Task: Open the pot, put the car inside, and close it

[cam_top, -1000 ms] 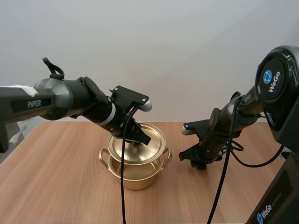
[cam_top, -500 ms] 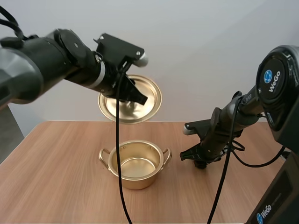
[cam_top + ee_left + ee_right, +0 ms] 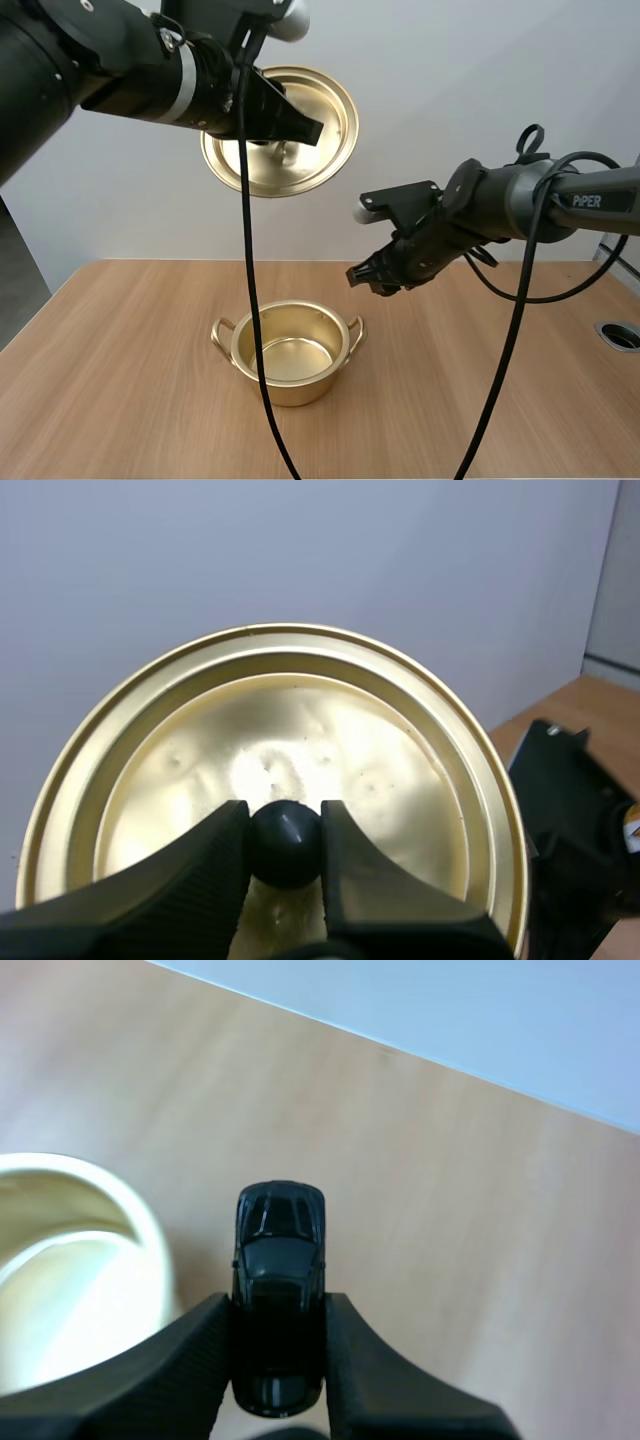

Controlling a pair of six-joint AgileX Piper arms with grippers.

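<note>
Overhead, the left gripper holds the lid up; the right gripper carries the car.
At the high view's upper left, the left claw is clamped on the tilted gold lid's black knob. Low in the centre, the open pot sits empty on the wooden table. To its upper right, the right claw pinches the small black car in the air, just outside the pot's rim.

The golden pot stands upright and open on the table, with two small handles. Its golden lid (black knob) hangs tilted high above. The small black car is in the air beside the pot.
</note>
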